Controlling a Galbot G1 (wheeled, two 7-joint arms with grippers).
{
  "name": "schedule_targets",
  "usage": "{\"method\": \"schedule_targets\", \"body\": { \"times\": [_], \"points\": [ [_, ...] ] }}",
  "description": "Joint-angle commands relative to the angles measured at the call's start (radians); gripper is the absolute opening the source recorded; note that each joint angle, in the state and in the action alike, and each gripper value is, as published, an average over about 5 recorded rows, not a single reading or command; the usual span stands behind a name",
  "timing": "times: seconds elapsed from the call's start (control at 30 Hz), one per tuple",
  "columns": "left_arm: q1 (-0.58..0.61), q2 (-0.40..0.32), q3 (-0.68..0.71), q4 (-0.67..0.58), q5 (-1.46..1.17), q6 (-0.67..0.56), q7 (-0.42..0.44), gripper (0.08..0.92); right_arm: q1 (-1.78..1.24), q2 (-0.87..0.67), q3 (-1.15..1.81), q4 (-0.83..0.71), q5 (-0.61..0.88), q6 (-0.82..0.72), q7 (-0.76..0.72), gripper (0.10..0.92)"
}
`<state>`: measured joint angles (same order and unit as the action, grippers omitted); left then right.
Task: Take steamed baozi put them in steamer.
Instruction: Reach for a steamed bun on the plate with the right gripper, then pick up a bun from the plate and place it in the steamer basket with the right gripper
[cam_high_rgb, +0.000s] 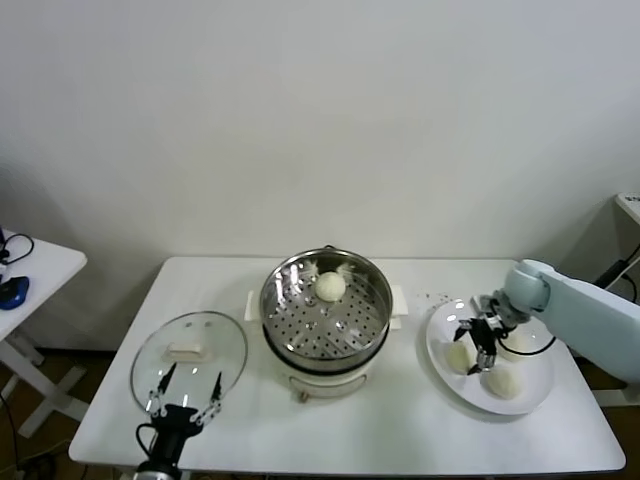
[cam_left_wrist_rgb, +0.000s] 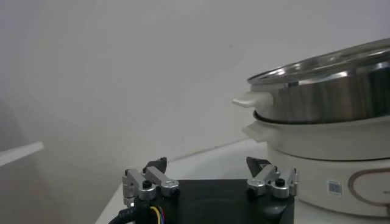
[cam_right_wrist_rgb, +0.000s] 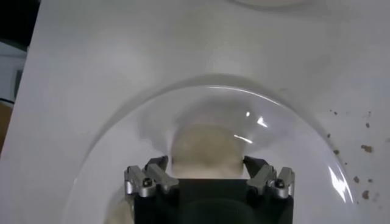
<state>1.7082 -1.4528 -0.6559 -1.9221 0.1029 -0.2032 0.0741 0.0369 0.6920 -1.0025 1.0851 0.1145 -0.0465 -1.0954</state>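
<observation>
The steel steamer (cam_high_rgb: 325, 318) stands on its white cooker base in the middle of the table. It holds one baozi (cam_high_rgb: 331, 286) at the far side. The white plate (cam_high_rgb: 440, 362) to the right carries three baozi; two show plainly (cam_high_rgb: 458, 358) (cam_high_rgb: 503, 382), and a third (cam_high_rgb: 517, 343) is partly behind the arm. My right gripper (cam_high_rgb: 478, 337) is low over the plate and open. In the right wrist view its fingers (cam_right_wrist_rgb: 207, 161) straddle one baozi (cam_right_wrist_rgb: 207, 146) without closing on it. My left gripper (cam_high_rgb: 185, 396) is open and empty at the front left.
A round glass lid (cam_high_rgb: 188, 352) with a white handle lies left of the steamer, just beyond my left gripper. The left wrist view shows the steamer (cam_left_wrist_rgb: 323, 97) close by. A small side table (cam_high_rgb: 30, 275) stands at far left. Crumbs (cam_right_wrist_rgb: 365, 148) dot the table beside the plate.
</observation>
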Motion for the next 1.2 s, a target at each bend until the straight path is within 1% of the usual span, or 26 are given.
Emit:
{"method": "schedule_targets", "body": {
  "times": [0.03, 0.23, 0.4, 0.5, 0.6, 0.73, 0.87, 0.97, 1.07, 1.2],
  "points": [
    [0.000, -0.002, 0.002, 0.000, -0.001, 0.000, 0.000, 0.823, -0.007, 0.009, 0.006, -0.014, 0.001, 0.005, -0.004, 0.785],
    [0.005, -0.007, 0.007, -0.005, -0.003, -0.003, -0.004, 0.823, 0.000, 0.006, -0.001, -0.004, 0.014, 0.003, -0.007, 0.727],
    [0.006, -0.012, 0.007, -0.016, -0.008, -0.001, -0.004, 0.823, 0.023, 0.001, -0.011, 0.003, 0.034, 0.002, -0.003, 0.713],
    [0.006, -0.012, 0.005, -0.016, -0.010, -0.001, -0.004, 0.823, 0.060, -0.010, -0.032, 0.020, 0.078, -0.007, 0.005, 0.713],
    [0.009, -0.012, 0.004, -0.016, -0.013, -0.004, -0.005, 0.823, 0.145, -0.032, -0.088, 0.042, 0.160, -0.022, 0.011, 0.712],
    [0.012, -0.010, 0.004, -0.016, -0.015, -0.006, -0.006, 0.823, 0.328, -0.057, -0.221, 0.055, 0.299, -0.039, 0.011, 0.712],
    [0.008, -0.006, 0.005, -0.018, -0.017, -0.005, -0.004, 0.823, 0.557, -0.053, -0.399, 0.063, 0.469, -0.046, 0.012, 0.712],
    [0.000, -0.006, 0.012, -0.019, -0.015, 0.000, -0.002, 0.823, 0.726, -0.021, -0.530, 0.074, 0.601, -0.050, 0.013, 0.714],
    [-0.008, -0.009, 0.020, -0.025, -0.009, 0.007, 0.000, 0.823, 0.824, 0.026, -0.616, 0.091, 0.711, -0.055, 0.017, 0.714],
    [-0.013, -0.008, 0.029, -0.035, 0.004, 0.016, 0.000, 0.823, 0.873, 0.096, -0.652, 0.137, 0.786, -0.081, 0.034, 0.713]
  ]
}}
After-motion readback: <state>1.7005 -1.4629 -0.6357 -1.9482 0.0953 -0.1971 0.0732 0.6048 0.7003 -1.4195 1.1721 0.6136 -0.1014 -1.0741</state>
